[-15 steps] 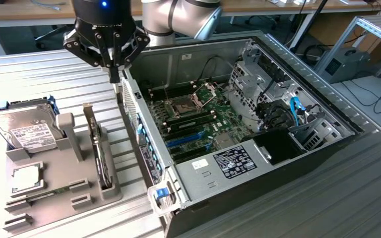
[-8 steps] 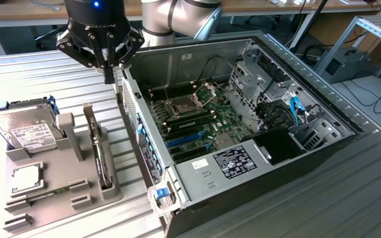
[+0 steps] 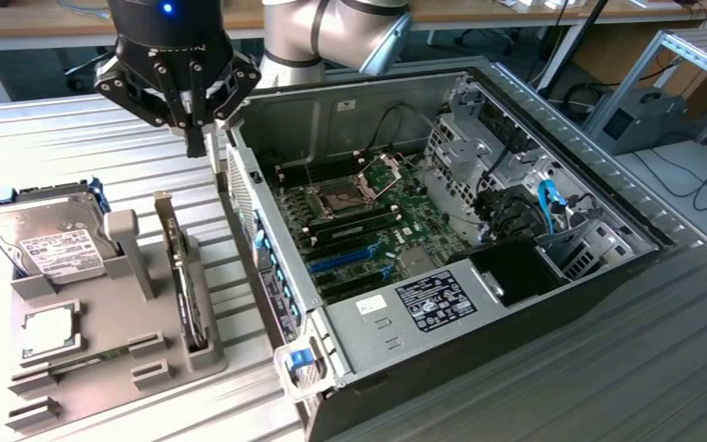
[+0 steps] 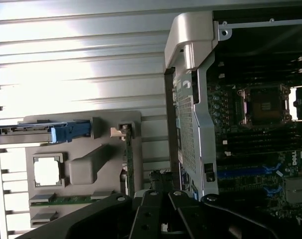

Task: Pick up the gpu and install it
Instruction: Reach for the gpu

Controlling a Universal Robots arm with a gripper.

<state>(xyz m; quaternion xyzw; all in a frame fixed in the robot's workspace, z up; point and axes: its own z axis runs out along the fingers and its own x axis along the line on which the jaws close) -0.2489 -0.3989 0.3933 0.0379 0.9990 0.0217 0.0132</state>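
The gpu (image 3: 179, 269) stands on its long edge in a slot of the grey holder (image 3: 144, 350), at the exterior view's left of the open computer case (image 3: 329, 368). In the wrist view the gpu (image 4: 128, 164) is a thin dark strip with its pale bracket end (image 4: 119, 132) at one end. My gripper (image 3: 194, 140) hangs above the table beyond the gpu's far end, close to the case's corner. Its fingers are shut together with nothing between them. The gripper (image 4: 161, 178) is also seen from the wrist, just off the card's end. Blue slots (image 3: 343, 261) lie on the motherboard.
The holder also carries a silver hard drive (image 3: 47, 241) in a blue frame, a small square chip (image 3: 52, 331) and a memory stick (image 3: 84, 361). The case's side wall (image 3: 246, 212) rises right beside the gpu. Inside are the processor socket (image 3: 331, 198), cables and a drive cage (image 3: 501, 147).
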